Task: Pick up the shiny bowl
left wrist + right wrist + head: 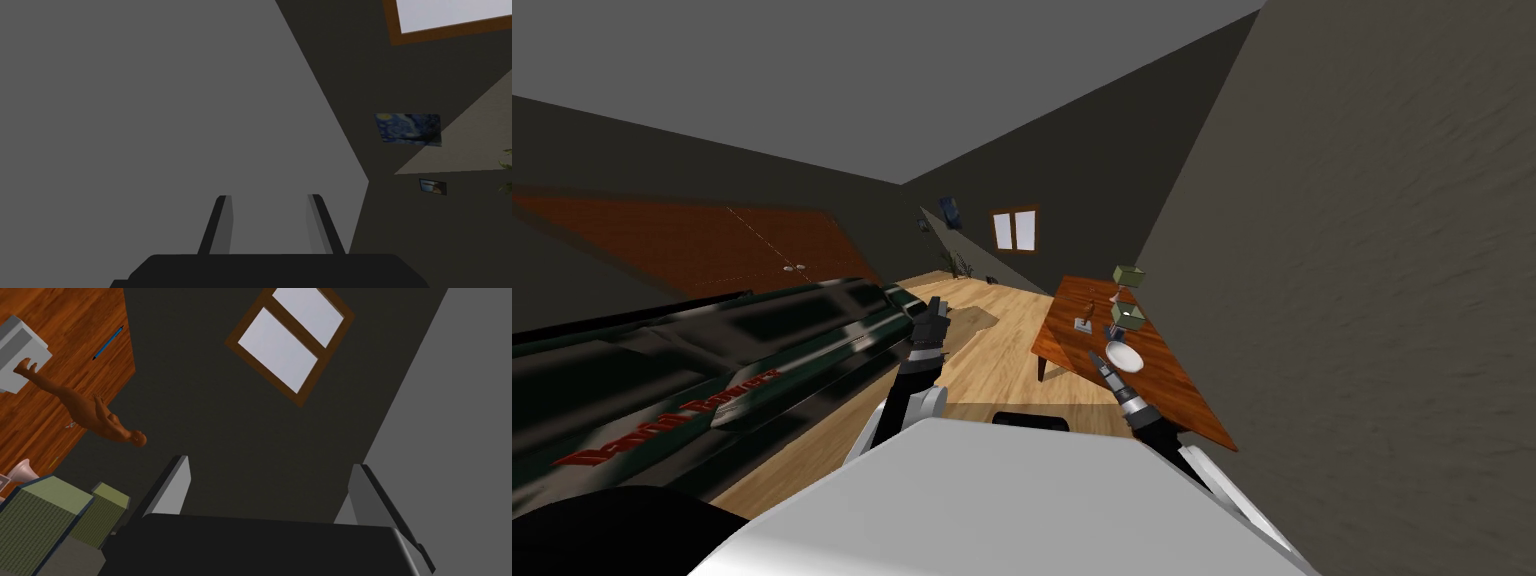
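Observation:
The bowl (pixel 1124 357) is a pale, shallow dish near the front of the brown wooden table (pixel 1192 395), on my right. My right gripper (pixel 1097 358) hovers just beside the bowl on its room side, pointing up the table. In the right wrist view this gripper (pixel 270 485) is open with nothing between its fingers (pixel 175 485), which point past the table at the dark wall. My left gripper (pixel 937 308) is raised over the floor in the middle of the room. It is open (pixel 270 212) and holds nothing.
Behind the bowl on the table stand two green boxes (pixel 1127 316) (pixel 47 513), a brown figurine (pixel 95 413) on a grey base (pixel 1085 322) and a blue pen (pixel 107 343). A dark wall runs along the table's right side. A long dark green object (pixel 712 370) with red lettering lies on my left.

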`<state>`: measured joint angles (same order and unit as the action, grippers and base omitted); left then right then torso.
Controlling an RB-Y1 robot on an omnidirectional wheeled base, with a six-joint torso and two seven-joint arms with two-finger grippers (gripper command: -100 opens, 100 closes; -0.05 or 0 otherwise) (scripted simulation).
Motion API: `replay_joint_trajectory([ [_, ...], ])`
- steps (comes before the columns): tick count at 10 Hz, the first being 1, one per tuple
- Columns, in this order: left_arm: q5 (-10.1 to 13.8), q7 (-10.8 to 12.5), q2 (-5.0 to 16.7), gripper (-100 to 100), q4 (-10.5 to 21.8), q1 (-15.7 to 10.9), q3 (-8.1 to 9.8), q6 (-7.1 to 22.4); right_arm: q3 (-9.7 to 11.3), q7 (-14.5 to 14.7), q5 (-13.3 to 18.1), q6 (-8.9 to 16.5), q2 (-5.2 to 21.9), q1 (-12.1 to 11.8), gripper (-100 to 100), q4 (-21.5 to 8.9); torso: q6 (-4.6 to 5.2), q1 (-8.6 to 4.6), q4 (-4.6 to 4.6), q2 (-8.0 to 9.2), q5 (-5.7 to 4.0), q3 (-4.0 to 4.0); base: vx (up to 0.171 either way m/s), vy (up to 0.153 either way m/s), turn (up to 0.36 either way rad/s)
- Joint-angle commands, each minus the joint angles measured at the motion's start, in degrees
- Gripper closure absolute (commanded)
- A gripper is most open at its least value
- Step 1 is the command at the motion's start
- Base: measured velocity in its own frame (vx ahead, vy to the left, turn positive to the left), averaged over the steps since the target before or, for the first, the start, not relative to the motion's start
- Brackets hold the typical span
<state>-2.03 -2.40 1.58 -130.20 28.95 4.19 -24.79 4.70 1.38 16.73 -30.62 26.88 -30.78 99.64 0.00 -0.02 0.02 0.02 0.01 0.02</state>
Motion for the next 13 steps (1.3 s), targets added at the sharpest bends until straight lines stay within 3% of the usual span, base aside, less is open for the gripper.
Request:
replay_joint_trajectory([
  [1, 0.0, 0.0, 0.0, 0, 0.0, 0.0, 0.0, 0.0, 0.5, 0.5, 0.6, 0.7, 1.4, 0.0, -100, -1.8, 0.0, 0.0, 0.0, 0.0, 0.0, 0.0, 0.021, 0.028, 0.197],
  [6, 0.0, 0.0, 0.0, 0, 0.0, 0.0, 0.0, 0.0, 3.0, 2.1, 2.8, 3.2, 4.9, 0.4, -100, -8.6, 0.01, -0.03, -0.02, -0.1, 0.0, -0.06, 0.029, 0.015, 0.152],
  [7, 0.0, 0.0, 0.0, 0, 0.0, 0.0, 0.0, 0.0, 3.0, 2.1, 2.8, 3.2, 4.9, 0.4, -100, -8.6, 0.02, -0.04, -0.02, -0.09, 0.0, -0.06, 0.021, 0.003, 0.038],
  [13, 0.0, 0.0, 0.0, 0, 0.0, 0.0, 0.01, 0.0, 6.7, 4.2, 5.7, 6.2, 9.2, 1.1, -100, -18.7, 0.07, -0.11, -0.02, -0.08, -0.01, -0.05, 0.027, 0.004, 0.167],
])
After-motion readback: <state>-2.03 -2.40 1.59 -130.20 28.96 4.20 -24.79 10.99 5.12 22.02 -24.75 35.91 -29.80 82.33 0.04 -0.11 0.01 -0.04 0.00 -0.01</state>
